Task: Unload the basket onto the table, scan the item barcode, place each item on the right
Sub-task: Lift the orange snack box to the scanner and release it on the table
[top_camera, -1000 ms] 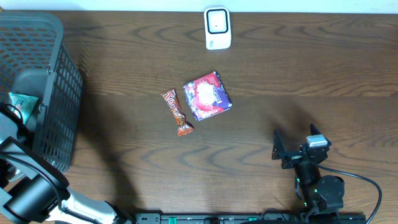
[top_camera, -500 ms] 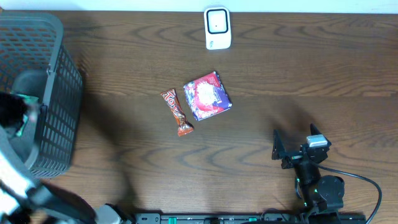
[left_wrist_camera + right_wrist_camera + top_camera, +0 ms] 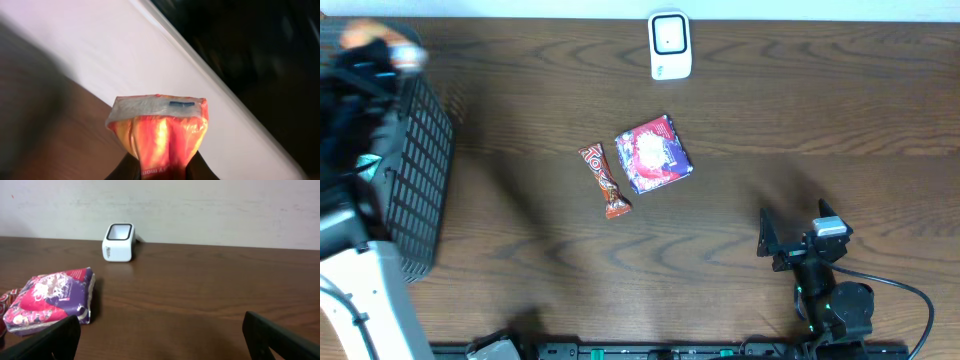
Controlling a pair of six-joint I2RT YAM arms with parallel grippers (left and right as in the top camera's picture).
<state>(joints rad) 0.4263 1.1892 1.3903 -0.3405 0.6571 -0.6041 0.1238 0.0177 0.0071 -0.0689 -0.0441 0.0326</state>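
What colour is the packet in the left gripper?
Orange and yellow packet, clearest in the left wrist view.

My right arm [image 3: 823,285], at five o'clock, is black with a pale grey block on top and a thin black cable [image 3: 910,285] looping off. Its fingers [image 3: 47,341] are flat black wedges. My left arm [image 3: 375,290] has a white shell.

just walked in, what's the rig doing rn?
The left gripper is shut on an orange packet and holds it in the air at the far left of the table, over the dark basket. The overhead view of that arm is blurred. The white scanner stands at the far edge, well away from the packet, so nothing is being scanned yet. The right gripper sits open and empty near the front right. A candy bar and a purple pouch lie mid-table, untouched.
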